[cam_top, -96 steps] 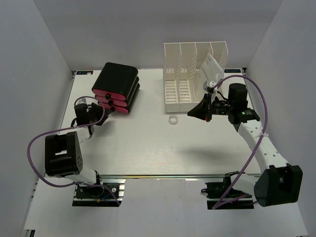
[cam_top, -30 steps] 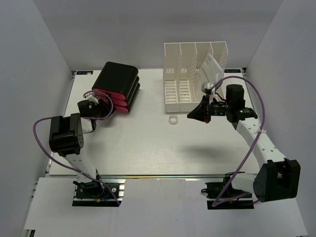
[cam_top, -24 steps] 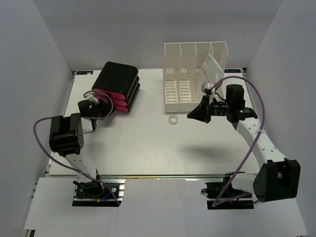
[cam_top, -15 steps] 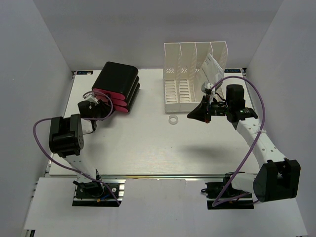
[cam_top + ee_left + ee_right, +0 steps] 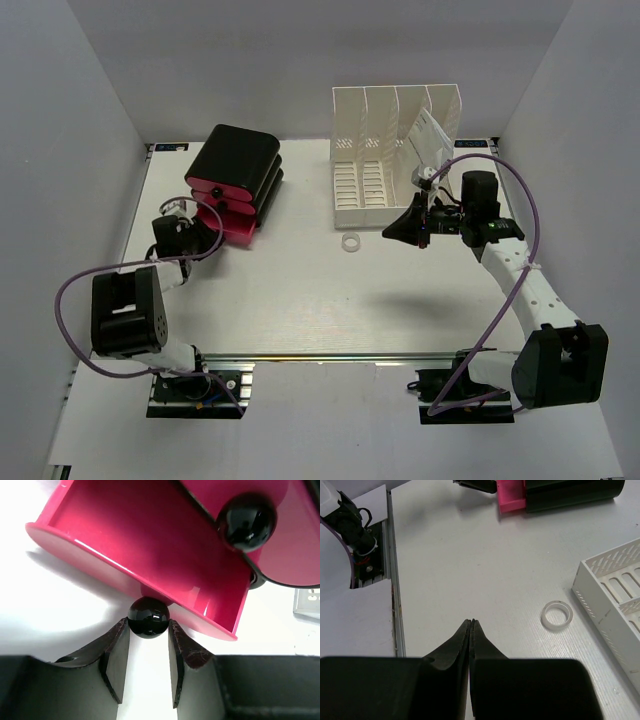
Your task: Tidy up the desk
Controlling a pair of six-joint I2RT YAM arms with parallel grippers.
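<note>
The white desk [image 5: 300, 300] holds a black drawer unit [image 5: 235, 165] with pink drawers at the back left. Its bottom pink drawer [image 5: 233, 226] stands pulled out and looks empty in the left wrist view [image 5: 145, 565]. My left gripper [image 5: 192, 232] is shut on that drawer's black knob [image 5: 148, 617], one finger on each side. A second knob [image 5: 246, 521] sits on the drawer above. My right gripper [image 5: 388, 233] is shut and empty above the desk [image 5: 471, 621], right of a clear tape ring [image 5: 350, 243].
A white slotted file rack [image 5: 395, 150] stands at the back right with a paper in its rightmost slot. The tape ring [image 5: 558, 615] lies just in front of the rack [image 5: 615, 580]. A silver rail [image 5: 330, 356] runs along the near edge. Grey walls surround the desk.
My left gripper has drawn back towards the near side with the knob in it, and the bottom pink drawer has slid out. The right arm has barely moved.
</note>
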